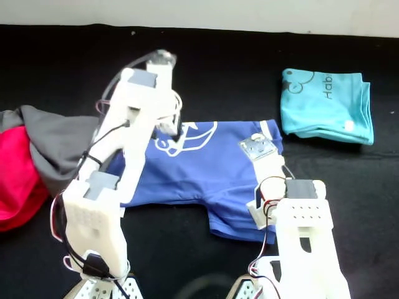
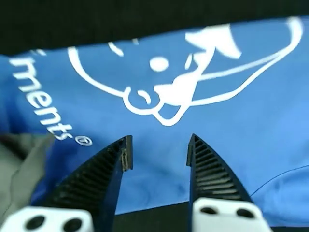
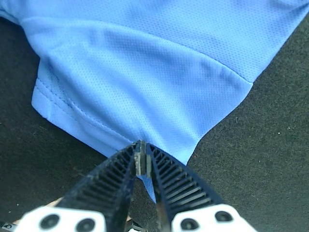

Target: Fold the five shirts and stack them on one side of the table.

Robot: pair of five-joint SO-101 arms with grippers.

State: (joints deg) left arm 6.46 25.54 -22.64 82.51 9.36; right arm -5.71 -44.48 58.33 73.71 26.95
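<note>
A blue shirt (image 1: 206, 171) with a white print lies spread across the middle of the black table (image 1: 349, 187). My left gripper (image 2: 159, 151) hangs open just above the print (image 2: 169, 96), with nothing between its fingers; in the high view it sits over the shirt's upper left part (image 1: 176, 132). My right gripper (image 3: 141, 164) is shut on the edge of the blue shirt's sleeve (image 3: 145, 87), at the shirt's right side near the right arm (image 1: 274, 180). A folded teal shirt (image 1: 327, 106) rests at the back right.
At the table's left edge a grey shirt (image 1: 56, 143) and a red shirt (image 1: 19, 180) lie crumpled in a pile. The grey cloth (image 2: 19, 164) touches the blue shirt's left end. Bare black table shows in front between the arms and at the far right.
</note>
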